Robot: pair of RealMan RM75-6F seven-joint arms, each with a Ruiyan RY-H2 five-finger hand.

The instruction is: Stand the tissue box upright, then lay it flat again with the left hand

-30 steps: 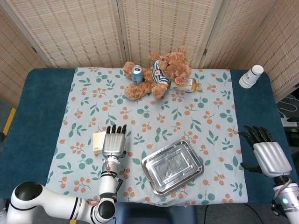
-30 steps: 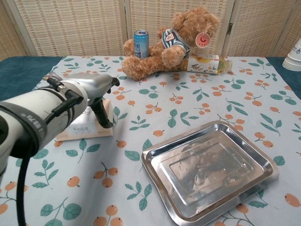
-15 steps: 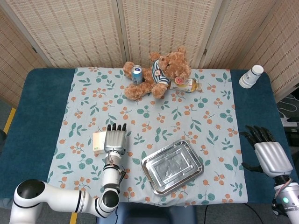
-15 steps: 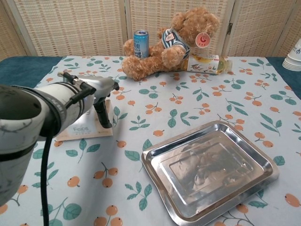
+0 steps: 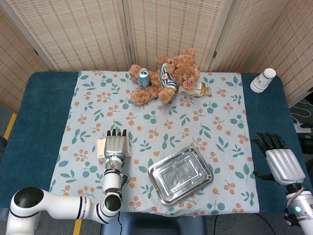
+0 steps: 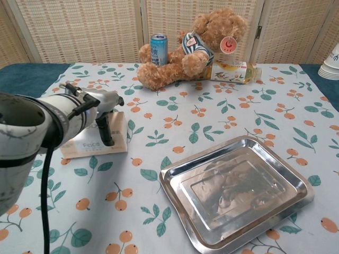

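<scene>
The tissue box [image 5: 100, 148] lies flat on the floral cloth at the front left; its pale face with print shows in the chest view [image 6: 98, 146]. My left hand [image 5: 116, 145] lies over the box's right part, fingers stretched forward and side by side. In the chest view this hand [image 6: 98, 102] sits just above the box, with its thumb [image 6: 106, 132] hanging down in front of the box's near face. The hand hides the box's top, so any grip is unclear. My right hand [image 5: 281, 164] hovers at the table's right edge, fingers spread, holding nothing.
A steel tray [image 5: 181, 175] [image 6: 235, 191] sits right of the box. At the back are a teddy bear [image 5: 166, 76] [image 6: 193, 47], a blue can [image 5: 143, 78] [image 6: 159, 49] and a lying bottle [image 5: 195, 88]. Stacked paper cups [image 5: 263, 80] stand at the far right.
My left hand has slid left and a little lower, from beside the box to over it; its thumb now hangs before the box's front. The box and right hand stayed put.
</scene>
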